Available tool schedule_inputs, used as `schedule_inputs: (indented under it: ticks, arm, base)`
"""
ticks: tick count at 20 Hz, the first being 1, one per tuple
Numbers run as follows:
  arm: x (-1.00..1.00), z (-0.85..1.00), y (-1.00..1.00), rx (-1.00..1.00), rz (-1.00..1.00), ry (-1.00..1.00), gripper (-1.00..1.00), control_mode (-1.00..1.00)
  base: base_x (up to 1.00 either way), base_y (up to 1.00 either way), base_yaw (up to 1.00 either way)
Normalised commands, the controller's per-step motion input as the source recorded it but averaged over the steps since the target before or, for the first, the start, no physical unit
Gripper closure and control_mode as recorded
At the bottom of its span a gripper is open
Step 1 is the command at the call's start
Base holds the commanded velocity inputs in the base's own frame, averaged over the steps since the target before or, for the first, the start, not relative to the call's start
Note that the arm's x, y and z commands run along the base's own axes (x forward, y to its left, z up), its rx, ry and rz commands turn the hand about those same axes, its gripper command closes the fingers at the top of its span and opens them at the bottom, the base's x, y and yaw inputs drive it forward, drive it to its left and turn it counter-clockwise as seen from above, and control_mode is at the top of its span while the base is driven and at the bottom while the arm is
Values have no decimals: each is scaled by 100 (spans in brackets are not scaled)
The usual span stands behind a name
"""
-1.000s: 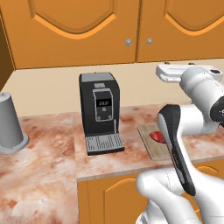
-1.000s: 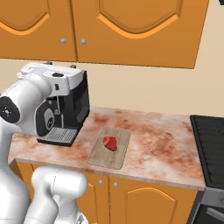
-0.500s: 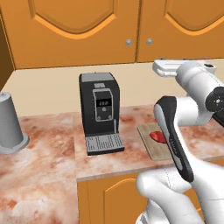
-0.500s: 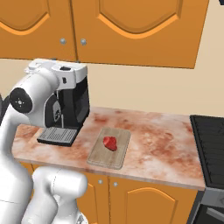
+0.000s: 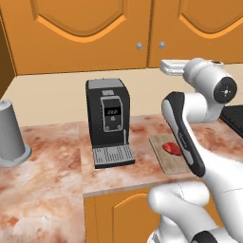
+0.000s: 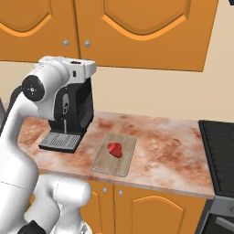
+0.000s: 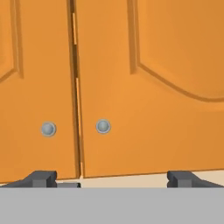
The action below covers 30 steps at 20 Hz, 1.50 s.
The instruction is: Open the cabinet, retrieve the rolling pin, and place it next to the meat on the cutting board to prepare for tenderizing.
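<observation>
Above the counter, the cabinet (image 7: 148,87) is closed, its round grey knob (image 7: 103,126) near the seam beside the twin door (image 7: 35,87). Facing it, the gripper (image 7: 112,178) has its fingers spread wide, holding nothing. Down on the counter, the meat (image 6: 114,149) sits on the cutting board (image 6: 105,162) beside the black coffee machine (image 5: 108,118).

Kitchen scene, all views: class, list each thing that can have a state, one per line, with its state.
cabinet: shut, knob untouched
twin door: shut
gripper: open, empty, facing the doors
cutting board: flat on the counter, meat on it
meat: lying on the board
coffee machine: upright, display lit
</observation>
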Motion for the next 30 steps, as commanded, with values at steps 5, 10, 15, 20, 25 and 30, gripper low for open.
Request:
schedule_inputs:
  ticks: [5, 10, 15, 20, 25, 30]
  arm:
    - [42, 12, -1, 0, 1, 7, -100, -100]
    - [32, 25, 0, -1, 0, 2, -100, -100]
    - [16, 24, 0, -5, 1, 0, -100, -100]
    - [1, 0, 4, -6, 0, -2, -100, -100]
    - [22, 0, 0, 0, 0, 0, -100, -100]
    - [44, 0, 0, 0, 0, 2, -100, -100]
  base:
    - [0, 0, 0]
    - [0, 0, 0]
    - [0, 0, 0]
    - [0, 0, 0]
    - [0, 0, 0]
    - [0, 0, 0]
